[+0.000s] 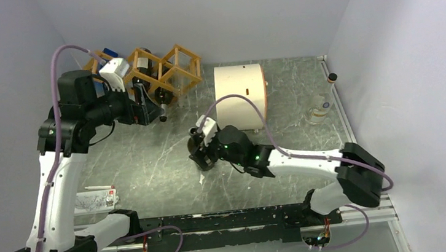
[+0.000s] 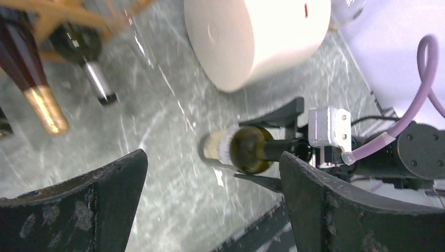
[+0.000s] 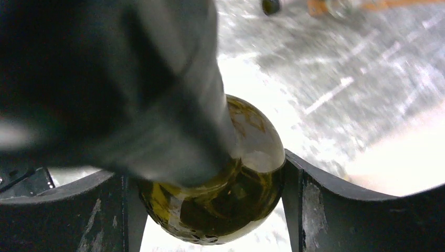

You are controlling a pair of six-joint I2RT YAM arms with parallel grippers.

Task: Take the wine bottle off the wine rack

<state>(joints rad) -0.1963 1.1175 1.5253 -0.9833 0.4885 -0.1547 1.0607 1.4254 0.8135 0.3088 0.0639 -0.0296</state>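
We note right hand (image 3: pixel 207 210) clamped on wine bottle (image 2: pixel 246 149), centre frame, apart from wine rack (image 1: pixel 168 66) at upper left; left hand (image 2: pixel 212 178) beside it, spread open, empty.

No legible text, brand or number was found in any view. The pale label on the wine bottle (image 2: pixel 251 149) was blurred. Print on the flat white packet (image 1: pixel 95 199) lying on the worktop (image 1: pixel 150 164) was too small to read, showing only a red mark.
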